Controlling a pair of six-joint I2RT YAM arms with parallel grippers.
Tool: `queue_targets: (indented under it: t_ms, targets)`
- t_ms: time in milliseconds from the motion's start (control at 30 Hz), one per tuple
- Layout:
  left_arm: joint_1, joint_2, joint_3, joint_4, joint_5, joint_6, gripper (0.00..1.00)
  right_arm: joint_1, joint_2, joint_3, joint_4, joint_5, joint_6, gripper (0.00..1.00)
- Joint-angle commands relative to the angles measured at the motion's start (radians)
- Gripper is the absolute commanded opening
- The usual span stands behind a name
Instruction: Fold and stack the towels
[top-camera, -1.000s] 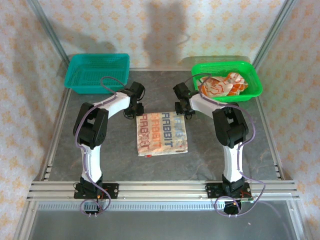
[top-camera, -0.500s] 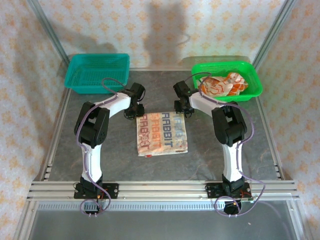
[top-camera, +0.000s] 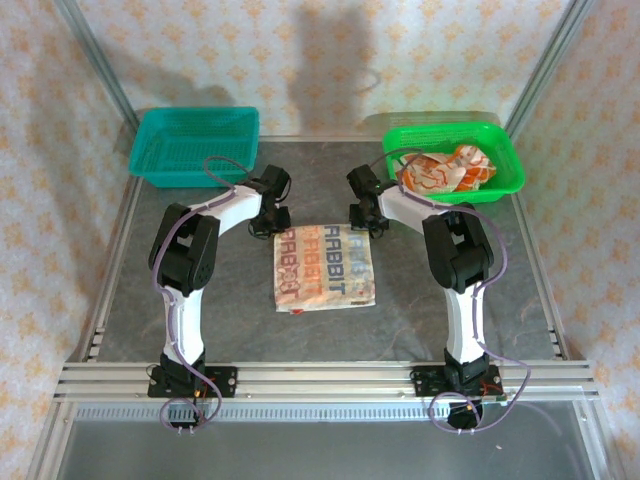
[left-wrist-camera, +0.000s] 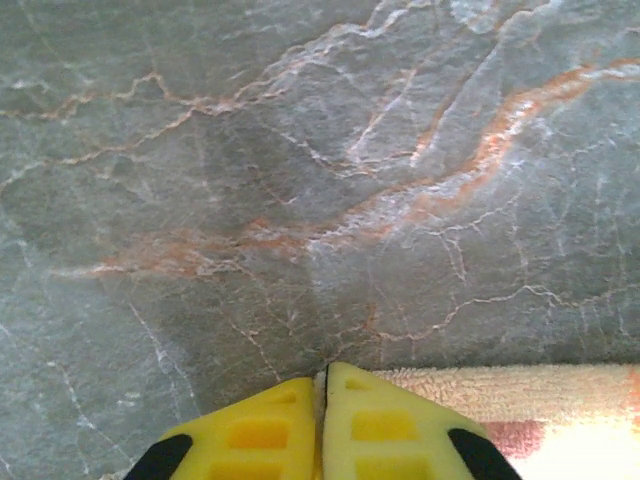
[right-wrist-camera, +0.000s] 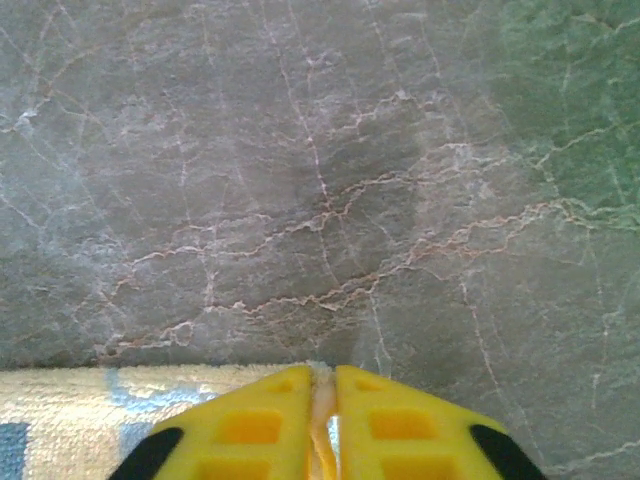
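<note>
One towel (top-camera: 323, 268) lies flat in the middle of the table, cream side up with orange lettering. My left gripper (top-camera: 279, 226) sits at its far left corner and my right gripper (top-camera: 364, 223) at its far right corner. In the left wrist view the yellow fingers (left-wrist-camera: 260, 430) are pressed together at the towel (left-wrist-camera: 520, 395) corner, with a thin sliver of cloth between the tips of the left gripper (left-wrist-camera: 325, 372). In the right wrist view the right gripper (right-wrist-camera: 322, 370) pinches a fold of the towel (right-wrist-camera: 120, 400). More towels (top-camera: 445, 172) lie crumpled in the green basket (top-camera: 500, 135).
A teal basket (top-camera: 195, 145) stands at the back left with nothing showing inside. Grey marbled tabletop (top-camera: 230, 290) surrounds the flat towel. Metal frame rails (top-camera: 320, 380) run along the near edge, and slanted posts rise at both back corners.
Both grippers have closed from slightly open onto the towel's far corners. The arms and the towel have hardly moved.
</note>
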Motion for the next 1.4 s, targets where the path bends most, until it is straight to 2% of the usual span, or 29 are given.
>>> queue_targets:
  t_ms: [0, 67, 300, 633, 867, 1167, 1200, 1233, 1267, 1300, 1367]
  targets:
    - [0.004, 0.037, -0.028, 0.007, 0.014, -0.011, 0.03, -0.002, 0.014, -0.014, -0.018, 0.003, 0.008, 0.01]
    - [0.003, 0.033, -0.028, 0.005, 0.011, -0.012, 0.0, -0.002, 0.01, -0.006, -0.02, 0.003, 0.005, 0.0]
    - [0.004, -0.055, -0.03, -0.006, -0.019, -0.008, 0.0, -0.002, -0.055, -0.002, -0.02, 0.029, -0.015, 0.0]
    - [0.005, -0.233, -0.122, 0.031, -0.023, -0.006, 0.0, -0.002, -0.226, -0.126, 0.048, 0.006, -0.014, 0.0]
    - [-0.009, -0.356, -0.277, 0.098, -0.005, -0.025, 0.0, 0.015, -0.37, -0.304, 0.111, -0.024, 0.015, 0.0]
    - [-0.127, -0.59, -0.574, 0.188, -0.054, -0.125, 0.0, 0.129, -0.611, -0.621, 0.191, 0.028, 0.126, 0.01]
    - [-0.146, -0.615, -0.615, 0.204, -0.056, -0.145, 0.08, 0.139, -0.638, -0.653, 0.197, 0.026, 0.143, 0.11]
    - [-0.162, -0.636, -0.639, 0.215, -0.055, -0.166, 0.22, 0.145, -0.66, -0.674, 0.201, 0.024, 0.154, 0.24]
    - [-0.181, -0.656, -0.666, 0.228, -0.053, -0.182, 0.3, 0.152, -0.681, -0.69, 0.197, 0.024, 0.165, 0.37]
    - [-0.196, -0.672, -0.685, 0.231, -0.053, -0.194, 0.37, 0.154, -0.694, -0.694, 0.189, 0.025, 0.173, 0.42]
    - [-0.205, -0.69, -0.698, 0.224, -0.057, -0.215, 0.47, 0.156, -0.707, -0.686, 0.17, 0.027, 0.183, 0.43]
